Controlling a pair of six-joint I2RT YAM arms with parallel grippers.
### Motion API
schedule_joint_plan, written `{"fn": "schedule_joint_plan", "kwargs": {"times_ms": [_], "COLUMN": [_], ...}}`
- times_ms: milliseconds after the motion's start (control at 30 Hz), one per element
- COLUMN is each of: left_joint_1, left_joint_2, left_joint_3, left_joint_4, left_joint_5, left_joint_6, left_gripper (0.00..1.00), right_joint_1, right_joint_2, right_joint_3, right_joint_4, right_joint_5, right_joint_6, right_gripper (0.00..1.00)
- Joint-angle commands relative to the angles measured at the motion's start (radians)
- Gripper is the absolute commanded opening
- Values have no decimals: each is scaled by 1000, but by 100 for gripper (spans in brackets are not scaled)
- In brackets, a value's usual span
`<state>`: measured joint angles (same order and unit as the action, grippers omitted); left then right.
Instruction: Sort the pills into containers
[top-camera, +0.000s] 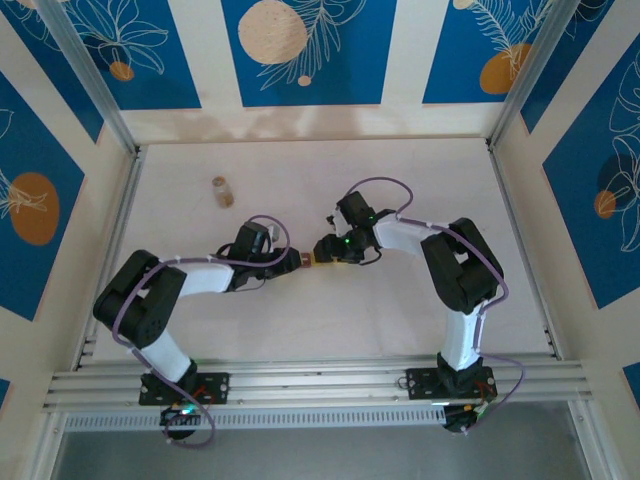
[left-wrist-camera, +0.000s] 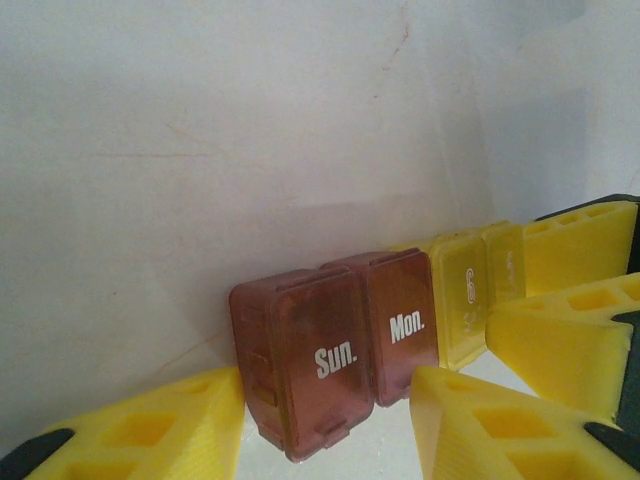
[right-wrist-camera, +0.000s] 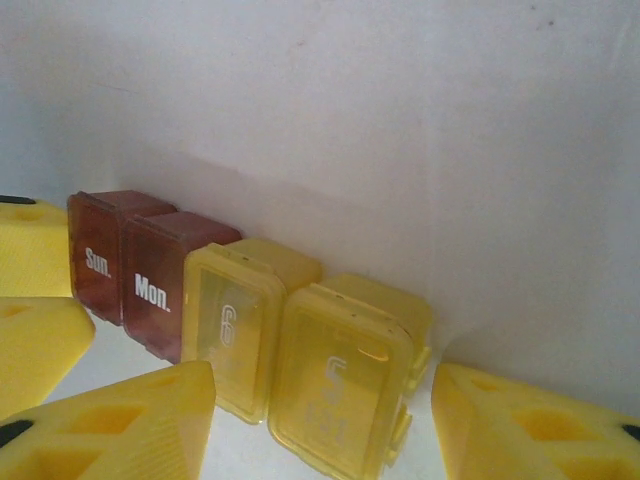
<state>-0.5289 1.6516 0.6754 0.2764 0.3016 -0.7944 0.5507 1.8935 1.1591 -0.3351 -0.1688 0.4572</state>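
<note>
The containers are a short row of tiny boxes (top-camera: 306, 262) lying mid-table. Two are dark red, marked "Sun." (left-wrist-camera: 315, 360) and "Mon." (left-wrist-camera: 405, 325); two are yellow, marked "6" (right-wrist-camera: 228, 335) and "5" (right-wrist-camera: 340, 385). All lids are closed. My left gripper (left-wrist-camera: 328, 400) is partly shut, its yellow fingers (left-wrist-camera: 170, 425) straddling the "Sun." box. From the other end my right gripper (right-wrist-camera: 322, 385) is open around both yellow boxes, with a gap on each side. In the top view the left gripper (top-camera: 290, 265) and right gripper (top-camera: 322, 250) meet at the row. No loose pills show.
A small brownish bottle (top-camera: 222, 190) stands upright at the back left of the white table (top-camera: 400, 320). The right gripper's fingers (left-wrist-camera: 580, 240) reach into the left wrist view, and the left gripper's fingers (right-wrist-camera: 30, 340) into the right wrist view.
</note>
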Motion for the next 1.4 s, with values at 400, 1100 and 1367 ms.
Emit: {"fn": "schedule_joint_plan", "kwargs": {"times_ms": [400,1100,1367], "left_joint_1": [-9,57,71], "left_joint_2": [28,-148,-175], "left_joint_3": [39,236,153], "left_joint_4": [-3,-464,-319], "left_joint_5": [-6,-133,182], "left_joint_6": [18,815,1292], "left_gripper": [47,63,63], "right_joint_1": [17,8,-6], "right_joint_2": [62,95,118], "right_joint_3": [64,113,123], "right_joint_4": [-67,-128,-119], "right_joint_5": [44,62,21], "right_joint_6": [-14,-89,-109], "right_gripper": [56,51,50]}}
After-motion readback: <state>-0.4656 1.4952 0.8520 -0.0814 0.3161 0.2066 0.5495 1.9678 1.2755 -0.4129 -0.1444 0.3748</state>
